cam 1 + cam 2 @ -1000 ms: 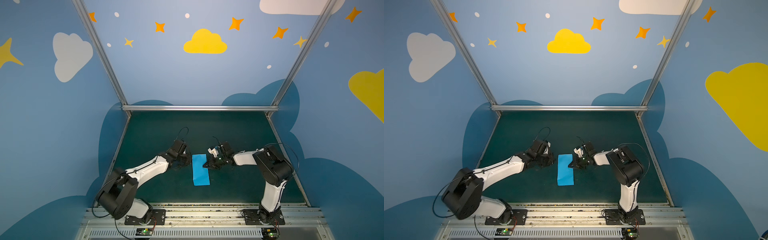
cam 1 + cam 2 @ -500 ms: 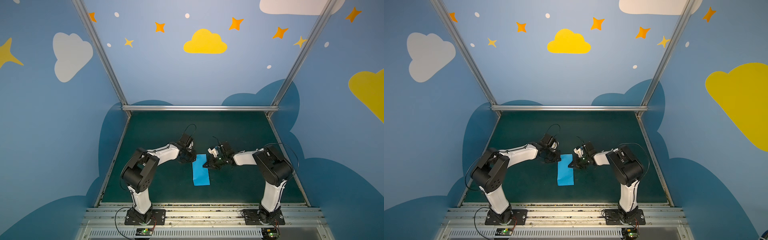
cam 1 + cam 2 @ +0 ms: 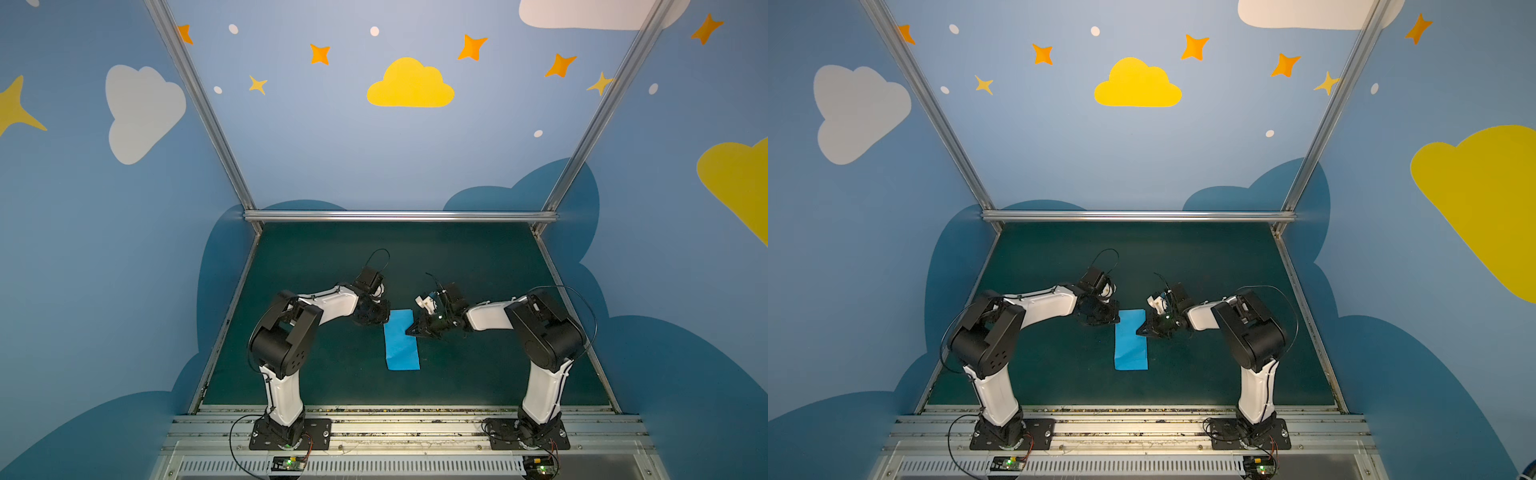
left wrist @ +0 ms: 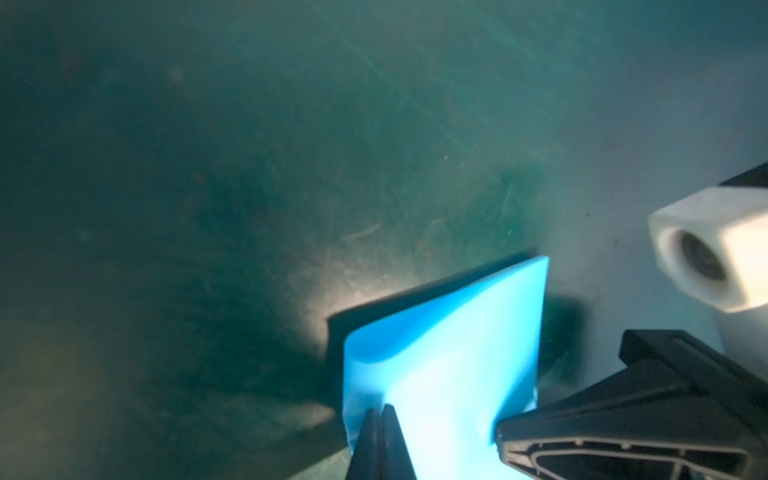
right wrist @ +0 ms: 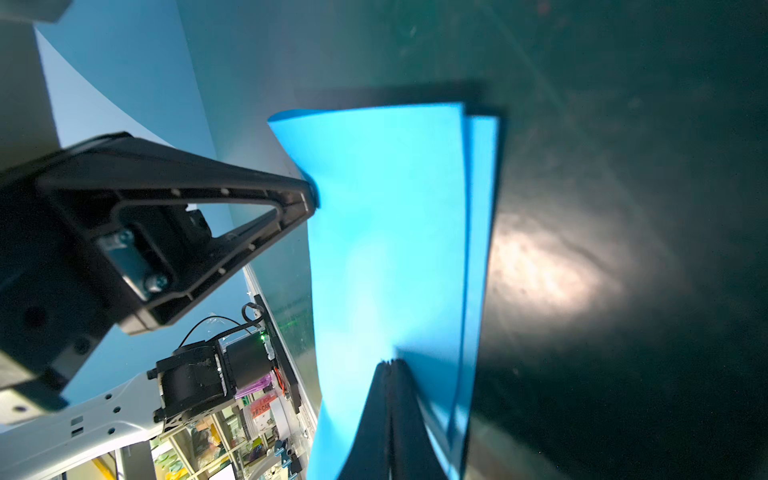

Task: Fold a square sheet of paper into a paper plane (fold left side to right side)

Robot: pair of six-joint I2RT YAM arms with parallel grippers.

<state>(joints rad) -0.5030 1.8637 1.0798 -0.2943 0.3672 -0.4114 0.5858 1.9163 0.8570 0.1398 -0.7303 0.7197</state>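
Blue paper (image 3: 401,345) lies doubled into a long strip on the green mat (image 3: 478,266), its upper layer stopping short of the lower layer's edge and its far end bowed up off the mat. Left gripper (image 4: 380,417) and right gripper (image 5: 390,368) are both pressed together, tips bearing on the strip near its far end, one at each long side; whether either nips a layer cannot be told. Risk, as judged: a sideways drag by either tip would slide the loose layers apart and set the crease crooked.
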